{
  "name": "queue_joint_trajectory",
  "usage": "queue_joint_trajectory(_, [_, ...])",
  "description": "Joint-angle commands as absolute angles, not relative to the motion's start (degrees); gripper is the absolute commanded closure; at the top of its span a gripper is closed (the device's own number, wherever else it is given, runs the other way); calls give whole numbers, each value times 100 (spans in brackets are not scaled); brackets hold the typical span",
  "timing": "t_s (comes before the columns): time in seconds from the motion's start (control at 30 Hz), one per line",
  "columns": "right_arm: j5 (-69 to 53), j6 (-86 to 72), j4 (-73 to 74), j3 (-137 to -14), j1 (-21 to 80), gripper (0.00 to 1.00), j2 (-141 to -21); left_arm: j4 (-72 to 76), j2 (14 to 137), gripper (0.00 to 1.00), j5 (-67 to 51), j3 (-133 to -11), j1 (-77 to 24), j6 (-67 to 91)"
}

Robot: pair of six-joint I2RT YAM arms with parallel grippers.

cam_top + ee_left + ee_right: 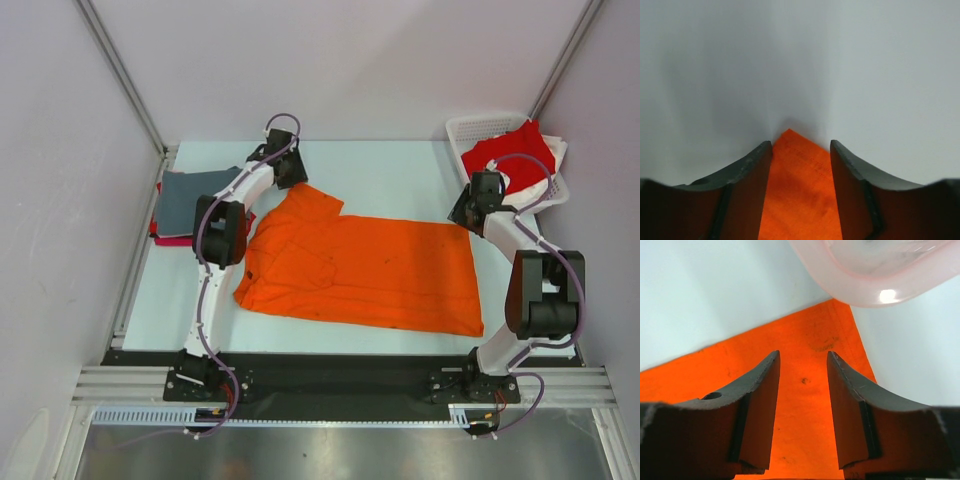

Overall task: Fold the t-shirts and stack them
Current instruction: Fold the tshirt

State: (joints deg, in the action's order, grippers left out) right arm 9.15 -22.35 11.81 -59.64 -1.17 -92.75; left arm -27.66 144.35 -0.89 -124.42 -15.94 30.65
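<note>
A bright orange t-shirt point(360, 265) lies spread flat across the middle of the table. My left gripper point(290, 170) is low over its far left sleeve. In the left wrist view the jaws of this gripper point(801, 145) stand apart, with the sleeve's pointed corner point(800, 195) between them. My right gripper point(468, 212) is at the shirt's far right corner, beside the basket. In the right wrist view it point(803, 355) is open over flat orange cloth point(805, 330). A folded grey t-shirt point(195, 195) lies on a magenta one point(170, 240) at the far left. A red t-shirt point(515, 150) sits in the basket.
The white lattice basket point(470, 128) stands at the far right corner, and its rim point(865, 290) is just beyond my right fingertips. Enclosure walls close in the left, right and back sides. A black strip and metal rail run along the near edge.
</note>
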Motion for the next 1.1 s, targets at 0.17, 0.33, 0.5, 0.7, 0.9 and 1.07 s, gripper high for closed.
queue_joint_trajectory(0.17, [1178,-2153,1222,-6310,-79,53,-9413,-2900,14370,60,-351,-12296,-1582,3058])
queue_joint_trajectory(0.33, [1195,-2145,1239,-6337,-79,53,-9501,-2804,14440,74,-396,-12366,-1626,3050])
queue_joint_trajectory(0.5, [1213,-2145,1266,-6398,-79,53,-9598,-2654,14668,100,-492,-12612,-1617,3094])
queue_joint_trajectory(0.7, [1213,-2145,1274,-6512,-62,53,-9729,-2383,14380,100,-290,-12279,-1468,3129])
queue_joint_trajectory(0.9, [1292,-2153,1292,-6741,130,53,-10063,-2057,13826,100,-255,-11681,-1143,3129])
queue_joint_trajectory(1.07, [1336,-2136,1336,-7075,228,53,-10406,-1899,13571,100,-255,-11435,-932,3103])
